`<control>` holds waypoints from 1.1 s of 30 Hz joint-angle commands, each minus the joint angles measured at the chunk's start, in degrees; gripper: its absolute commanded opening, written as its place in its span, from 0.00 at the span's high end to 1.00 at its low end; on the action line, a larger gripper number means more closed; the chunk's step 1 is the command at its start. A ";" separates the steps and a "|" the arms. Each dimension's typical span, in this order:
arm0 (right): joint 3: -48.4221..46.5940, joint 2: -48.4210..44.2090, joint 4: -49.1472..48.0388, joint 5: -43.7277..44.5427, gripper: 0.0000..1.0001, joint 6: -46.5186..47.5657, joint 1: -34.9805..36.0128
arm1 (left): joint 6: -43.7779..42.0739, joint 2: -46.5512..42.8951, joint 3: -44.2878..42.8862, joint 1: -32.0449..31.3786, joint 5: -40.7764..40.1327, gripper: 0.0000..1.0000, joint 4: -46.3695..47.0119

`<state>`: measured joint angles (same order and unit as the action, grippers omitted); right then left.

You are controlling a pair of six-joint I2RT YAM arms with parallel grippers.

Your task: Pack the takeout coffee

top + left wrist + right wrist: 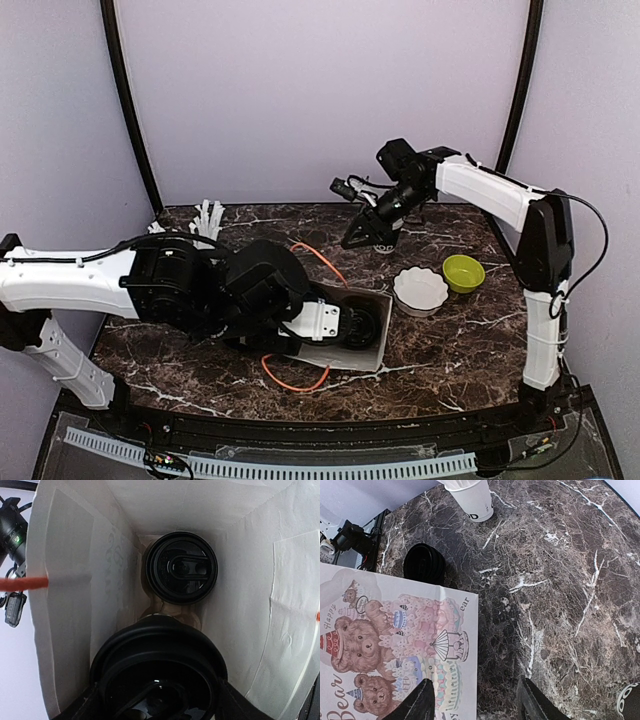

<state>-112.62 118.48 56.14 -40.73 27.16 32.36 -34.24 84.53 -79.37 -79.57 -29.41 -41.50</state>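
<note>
A white paper bag (pixel 375 352) with orange handles stands upright at the table's middle, mouth up. In the left wrist view I look into the bag (pixel 70 605). One takeout coffee (pixel 181 574), with a black lid, sits deep at the bag's bottom. My left gripper (pixel 157 711) is shut on a second takeout coffee (pixel 157 665), held just inside the mouth; it also shows in the top view (pixel 362 322). My right gripper (pixel 476 705) is open and empty, raised above the bag's printed side (pixel 385 645) at the back (pixel 362 238).
A white fluted bowl (pixel 420 290) and a green bowl (pixel 463 272) stand right of the bag. A white cup of sticks (pixel 208 216) is at back left, also in the right wrist view (pixel 472 497). A black round thing (pixel 424 564) stands beside the bag. A black lettered cup edge (pixel 631 704) shows.
</note>
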 commanded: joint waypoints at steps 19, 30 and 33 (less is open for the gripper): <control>-2.16 6.67 -6.16 9.39 0.43 -4.40 0.30 | -8.24 3.39 4.90 2.31 -1.66 0.46 6.04; -8.52 14.15 -6.89 15.04 0.43 -7.30 4.80 | -8.13 3.00 6.29 4.56 -1.12 0.46 6.56; -8.58 15.48 -6.92 14.61 0.43 -7.57 5.61 | -8.21 2.65 7.11 4.98 -1.21 0.46 7.43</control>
<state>-119.63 131.94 50.19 -26.70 20.86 36.58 -41.74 88.29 -73.91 -75.26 -30.48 -35.55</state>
